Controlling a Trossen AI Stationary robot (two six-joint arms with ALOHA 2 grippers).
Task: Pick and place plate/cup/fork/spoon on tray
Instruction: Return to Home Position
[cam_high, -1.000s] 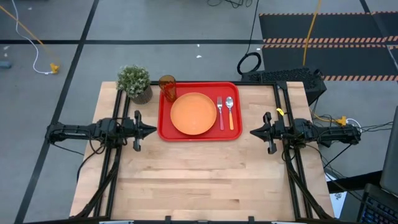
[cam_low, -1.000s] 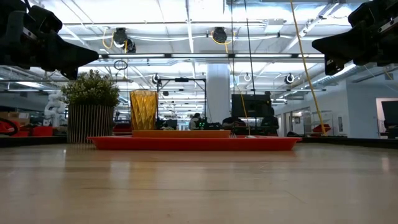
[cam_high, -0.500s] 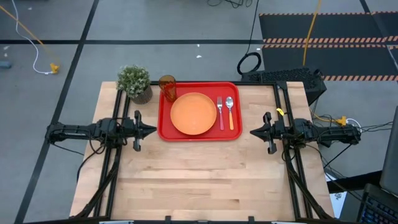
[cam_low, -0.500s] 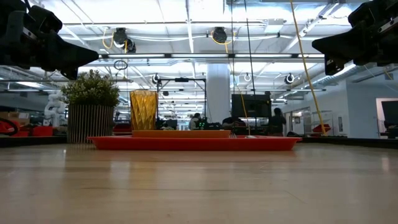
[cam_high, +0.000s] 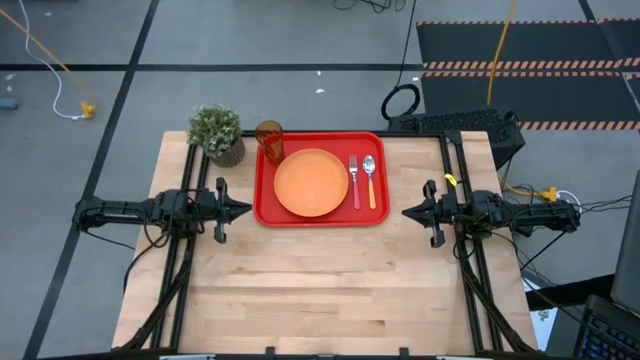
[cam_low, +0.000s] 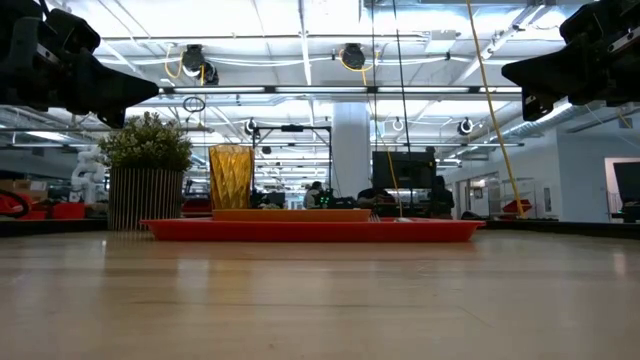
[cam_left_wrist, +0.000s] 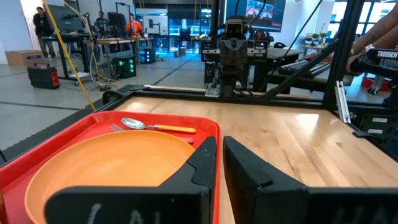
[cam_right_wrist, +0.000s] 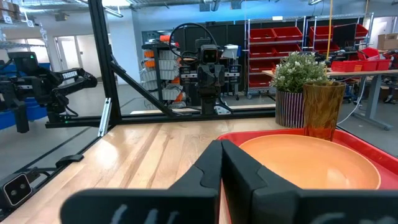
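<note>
The red tray (cam_high: 270, 210) lies at the table's far middle. On it rest the orange plate (cam_high: 311, 182), the amber cup (cam_high: 268, 141) at its far left corner, the red-handled fork (cam_high: 354, 182) and the orange-handled spoon (cam_high: 371, 184). My left gripper (cam_high: 247, 210) hovers shut just left of the tray; it also shows in the left wrist view (cam_left_wrist: 220, 163). My right gripper (cam_high: 405, 211) hovers shut just right of the tray; it also shows in the right wrist view (cam_right_wrist: 222, 160). Both are empty and above the table.
A potted green plant (cam_high: 217, 133) stands at the far left, beside the cup. The bare wooden table top (cam_high: 320, 290) stretches from the tray to the near edge. Black arm frames run along both table sides.
</note>
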